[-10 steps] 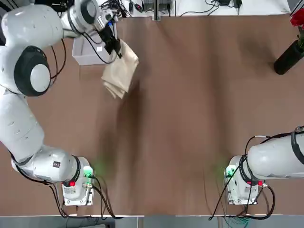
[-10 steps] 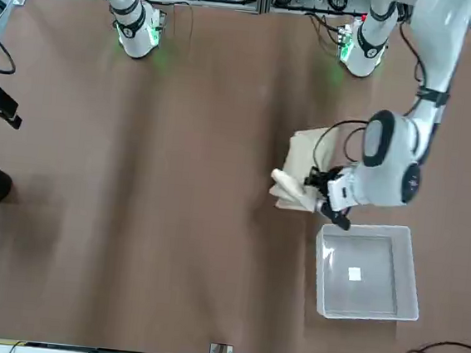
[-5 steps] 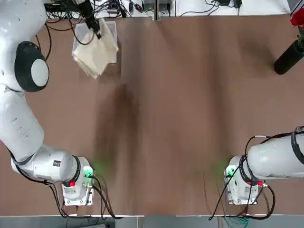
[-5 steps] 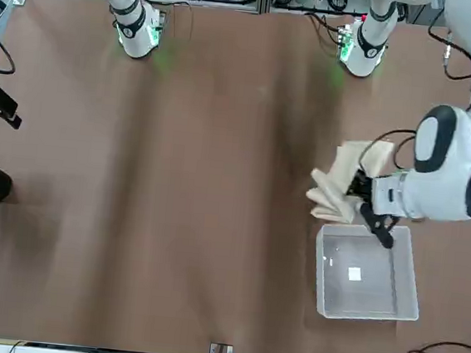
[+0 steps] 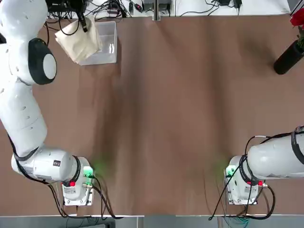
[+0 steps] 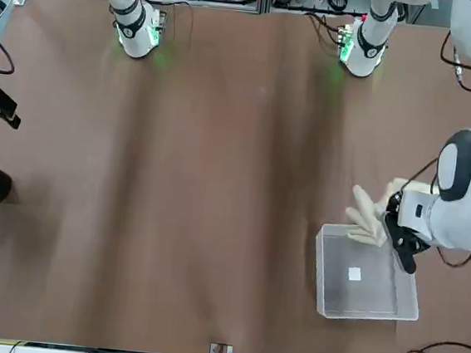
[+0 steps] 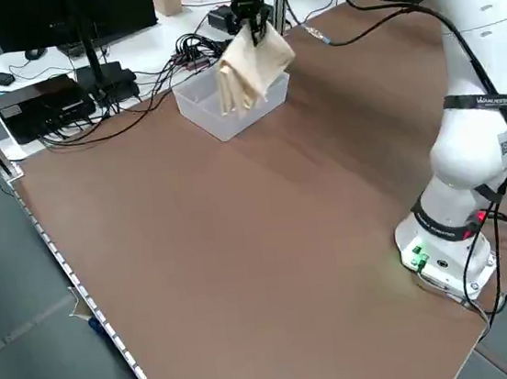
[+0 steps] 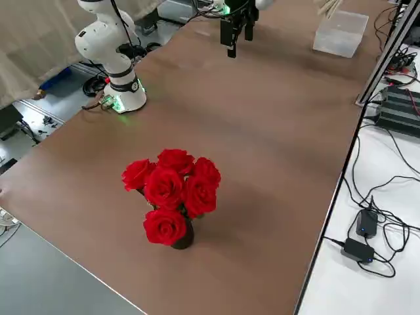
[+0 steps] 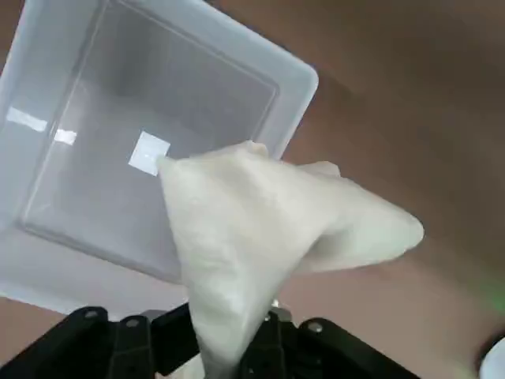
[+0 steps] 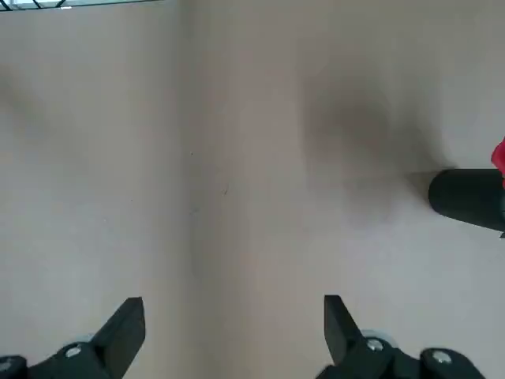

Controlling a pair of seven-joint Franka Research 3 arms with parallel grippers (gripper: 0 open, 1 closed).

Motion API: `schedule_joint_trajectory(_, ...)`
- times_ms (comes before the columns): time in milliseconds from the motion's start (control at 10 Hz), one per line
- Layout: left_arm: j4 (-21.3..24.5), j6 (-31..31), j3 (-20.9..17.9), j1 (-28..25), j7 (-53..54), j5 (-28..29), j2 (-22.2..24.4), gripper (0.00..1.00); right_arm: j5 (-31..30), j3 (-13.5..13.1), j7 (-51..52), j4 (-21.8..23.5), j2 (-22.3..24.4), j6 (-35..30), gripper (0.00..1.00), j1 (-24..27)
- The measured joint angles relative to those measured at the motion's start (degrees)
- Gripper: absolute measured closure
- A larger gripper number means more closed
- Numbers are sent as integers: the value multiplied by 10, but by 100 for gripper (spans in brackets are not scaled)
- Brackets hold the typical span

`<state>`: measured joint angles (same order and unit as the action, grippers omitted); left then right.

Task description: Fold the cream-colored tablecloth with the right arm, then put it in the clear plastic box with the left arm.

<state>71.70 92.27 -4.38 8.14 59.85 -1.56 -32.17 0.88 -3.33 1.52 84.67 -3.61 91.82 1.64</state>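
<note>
With the left gripper (image 9: 237, 347) clamped on the folded tablecloth (image 5: 78, 40) hanging over the box (image 5: 105, 45), it should centre the bundle, lower, then release, while the right gripper (image 10: 233, 324) idles open.

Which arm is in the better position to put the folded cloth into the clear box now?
The left. Its pincer is shut on the tablecloth, which hangs above the box. The right pincer is open and empty, far from it.

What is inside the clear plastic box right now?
Nothing rests in the clear plastic box except a small white label on its see-through bottom. The cream-colored tablecloth hangs above it from the left gripper, hiding part of the box floor.
</note>
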Motion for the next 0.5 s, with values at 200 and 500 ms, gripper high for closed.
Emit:
schedule_joint_trajectory(200, -7, -1, 0, 4, 34, 14, -24, 85, 0, 0, 0, 0, 0, 0, 0, 0)
schedule_joint_trajectory(500, -47, 2, 1, 18, 39, 27, -67, 85, 0, 0, 0, 0, 0, 0, 0, 0)
